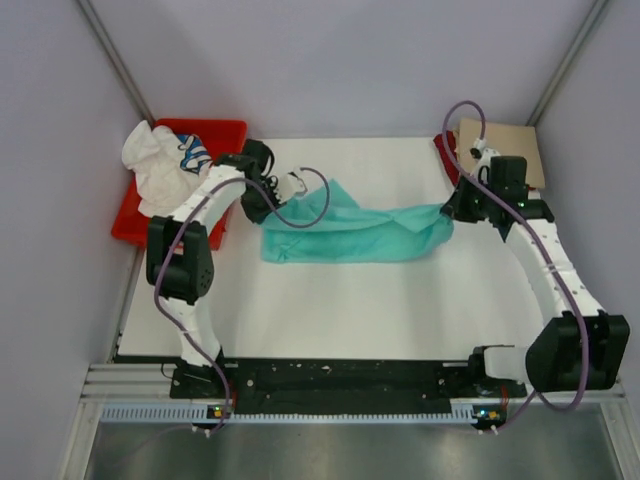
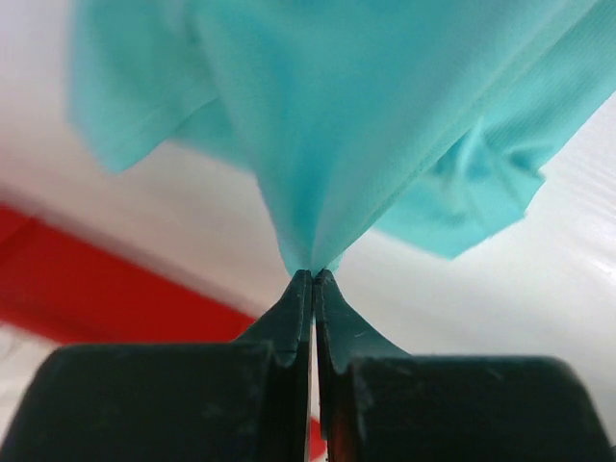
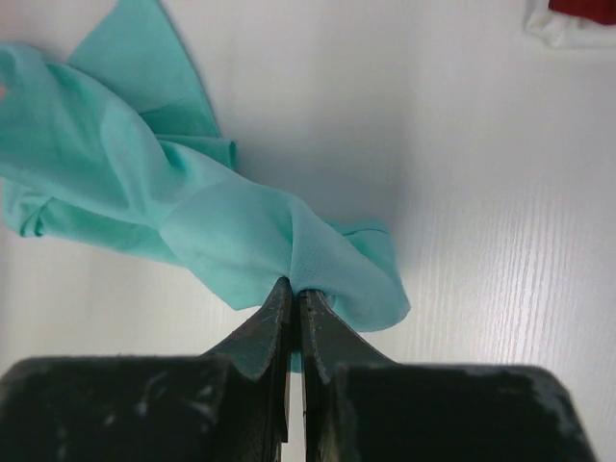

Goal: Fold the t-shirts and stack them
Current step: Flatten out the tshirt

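Note:
A teal t-shirt is stretched across the middle of the white table between my two grippers. My left gripper is shut on its left end; in the left wrist view the cloth hangs from the closed gripper. My right gripper is shut on its right end, seen in the right wrist view pinching the teal cloth. A white shirt and a blue-and-white striped shirt lie in the red tray. A tan cardboard sheet and a dark red shirt lie at the back right.
The red plastic tray stands at the back left, partly off the table edge. Grey walls enclose the table on three sides. The arm bases and a black rail run along the near edge.

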